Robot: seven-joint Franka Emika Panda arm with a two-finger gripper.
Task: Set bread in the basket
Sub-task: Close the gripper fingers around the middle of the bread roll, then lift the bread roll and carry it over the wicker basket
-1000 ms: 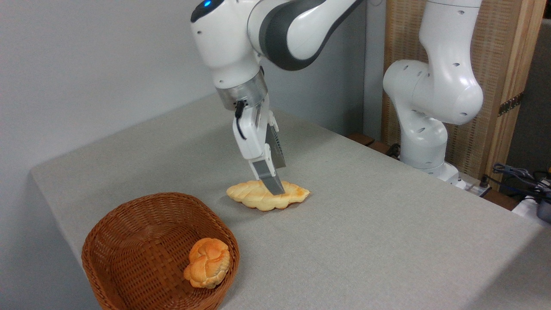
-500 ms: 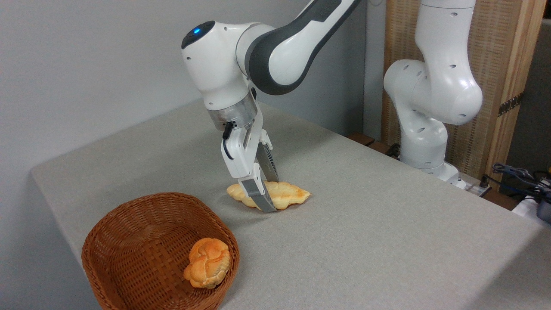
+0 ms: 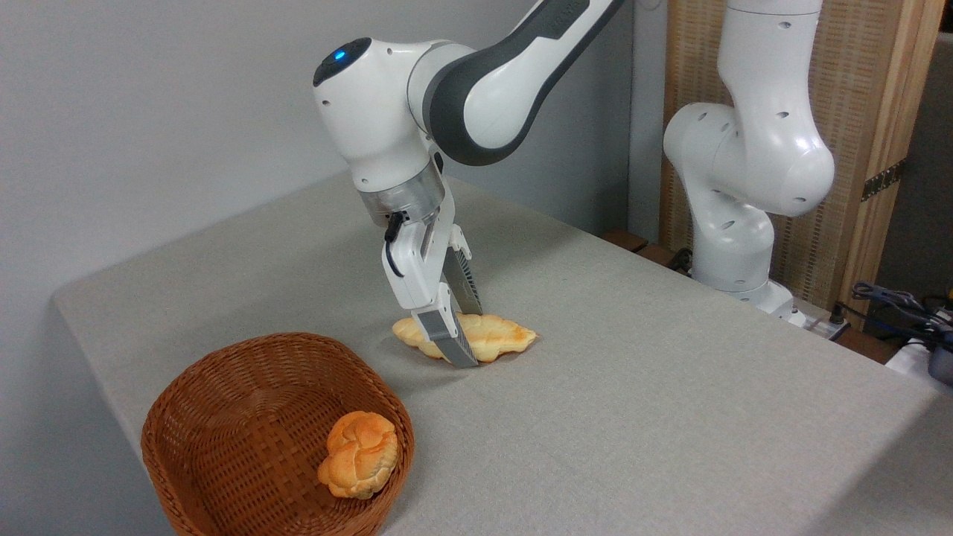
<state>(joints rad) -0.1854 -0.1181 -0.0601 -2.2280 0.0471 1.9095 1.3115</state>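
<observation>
Tilted hand (image 3: 460, 344) straddles the flat braided golden bread (image 3: 488, 339) on grey surface (image 3: 633, 387), fingers spread, beside woven wicker basket (image 3: 223, 417).

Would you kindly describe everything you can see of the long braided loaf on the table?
The bread is a long, flat, pale golden braided loaf with pointed ends and browner patches on its right half. It lies flat on the grey table, outside and to the upper right of the basket. The gripper straddles its middle, one finger in front, the other behind. Whether the fingers already press it cannot be told.
</observation>
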